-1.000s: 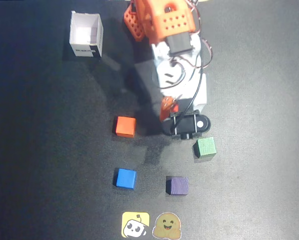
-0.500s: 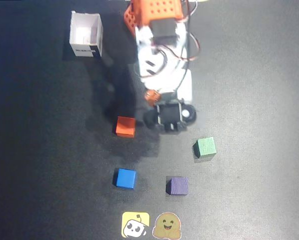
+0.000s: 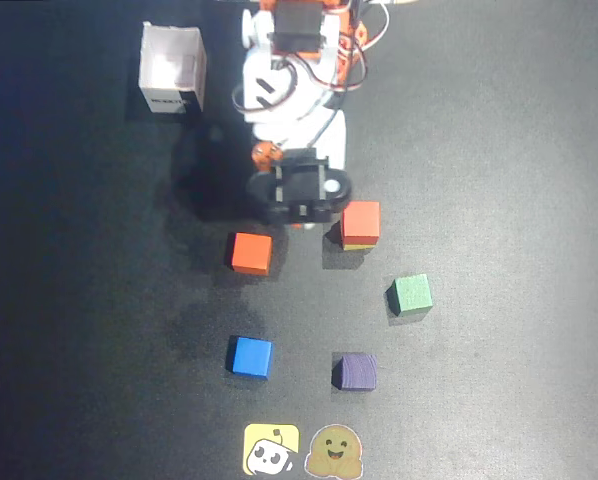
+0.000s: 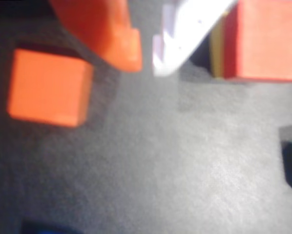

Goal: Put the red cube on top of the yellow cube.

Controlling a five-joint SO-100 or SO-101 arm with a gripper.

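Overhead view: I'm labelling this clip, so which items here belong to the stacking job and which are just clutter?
Job:
- red cube, sitting on the yellow cube
- gripper, empty

Lying about:
- orange cube
- green cube
- blue cube
- purple cube
- white box
- two stickers

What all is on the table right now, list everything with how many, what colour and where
red cube: one, red, stacked on the yellow cube, centre of overhead view
yellow cube: one, pale yellow, under the red cube, only an edge showing
orange cube: one, left of the stack
green cube: one, right of centre
blue cube: one, lower left
purple cube: one, lower centre
white box: one, open, upper left
stickers: two, yellow and tan, bottom edge
arm: one, white and orange, top centre
tool: one, empty, between orange cube and stack
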